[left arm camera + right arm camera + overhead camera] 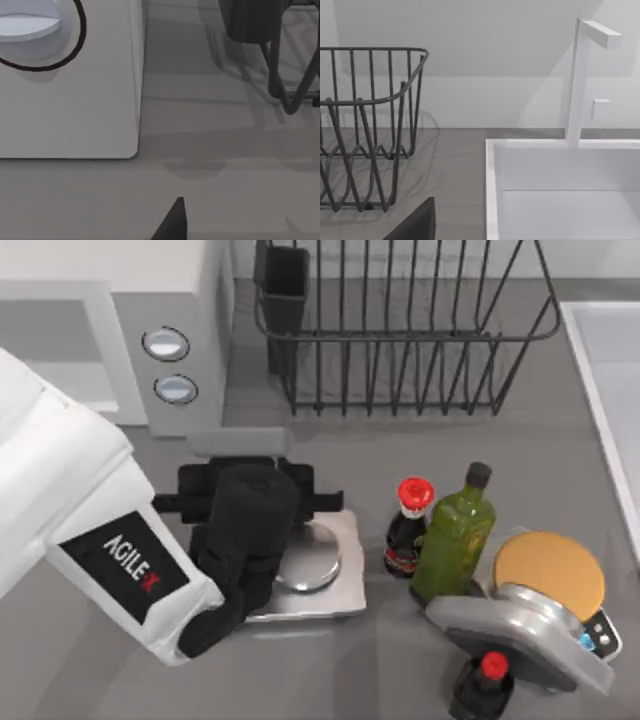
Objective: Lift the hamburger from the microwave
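In the top view the microwave (pixel 150 330) fills the upper left of the frame, its grey panel with two round dials facing the tabletop (pixel 100 680), and the hamburger cannot be made out there; the left arm (pixel 110 540) reaches in from the left edge, its black wrist covering the left tool (pixel 240 450) just below the panel, above a silver scale (pixel 320 575) at centre; whether that tool is spread or pressed together cannot be told; a dark wire rack (pixel 400 330) stands at upper centre, and a red-capped bottle (pixel 408 530), a green bottle (pixel 455 535) and a tan disc (pixel 550 570) sit at lower right; in the left wrist view a dial (pixel 30 25) shows at upper left, with one dark fingertip (pixel 172 225) at the lower edge; in the right wrist view the rack (pixel 365 125) is at left, a white sink (pixel 560 185) at lower right, and a dark fingertip (pixel 417 225) at the bottom.
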`<state>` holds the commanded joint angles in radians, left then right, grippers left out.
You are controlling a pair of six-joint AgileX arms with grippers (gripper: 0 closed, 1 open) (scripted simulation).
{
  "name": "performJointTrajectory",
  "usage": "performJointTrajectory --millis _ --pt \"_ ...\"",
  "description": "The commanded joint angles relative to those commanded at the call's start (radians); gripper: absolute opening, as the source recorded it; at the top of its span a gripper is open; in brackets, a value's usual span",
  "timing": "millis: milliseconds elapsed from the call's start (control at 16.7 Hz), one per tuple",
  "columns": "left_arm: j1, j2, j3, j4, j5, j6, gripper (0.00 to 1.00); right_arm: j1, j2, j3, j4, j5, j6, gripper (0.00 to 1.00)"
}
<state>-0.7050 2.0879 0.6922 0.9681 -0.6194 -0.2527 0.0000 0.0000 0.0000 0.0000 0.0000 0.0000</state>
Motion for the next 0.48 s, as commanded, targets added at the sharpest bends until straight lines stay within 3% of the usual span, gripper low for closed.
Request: performJointTrajectory --millis 180,480 --pt "0.000 0.000 0.000 0.000 0.000 0.000 0.00 0.000 0.000 0.000 0.000 0.000 0.000 1.00" --pt "0.000 0.000 0.000 0.000 0.000 0.000 0.38 0.000 0.000 0.000 0.000 0.000 0.000 1.00"
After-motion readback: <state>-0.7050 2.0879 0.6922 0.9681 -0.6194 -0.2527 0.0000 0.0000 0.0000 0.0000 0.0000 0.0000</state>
